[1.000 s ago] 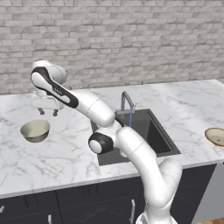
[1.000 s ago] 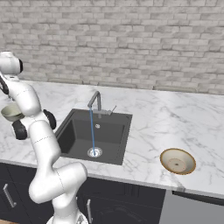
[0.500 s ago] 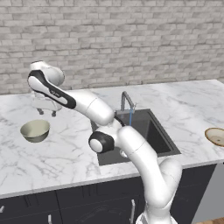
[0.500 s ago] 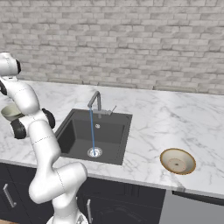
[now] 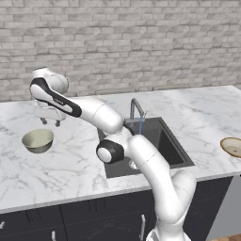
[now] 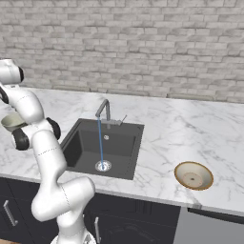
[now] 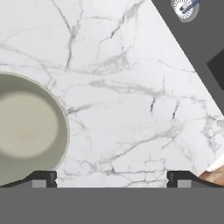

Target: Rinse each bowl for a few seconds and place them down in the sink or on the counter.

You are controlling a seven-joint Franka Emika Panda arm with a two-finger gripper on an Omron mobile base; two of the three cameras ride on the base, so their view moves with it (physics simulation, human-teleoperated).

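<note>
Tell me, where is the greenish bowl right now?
The greenish bowl sits on the counter to the left of the sink in the left base view, just below the open tool that hovers above it, not touching.

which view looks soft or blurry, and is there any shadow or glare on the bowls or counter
Hand view: the greenish-cream bowl fills the left edge, its inside soft, with a dim patch and no sharp highlight; the counter veins stay crisp. Left base view: even light, a faint shadow under that bowl, gripper above it. Right base view: flat light, no glare on the tan bowl.
</note>
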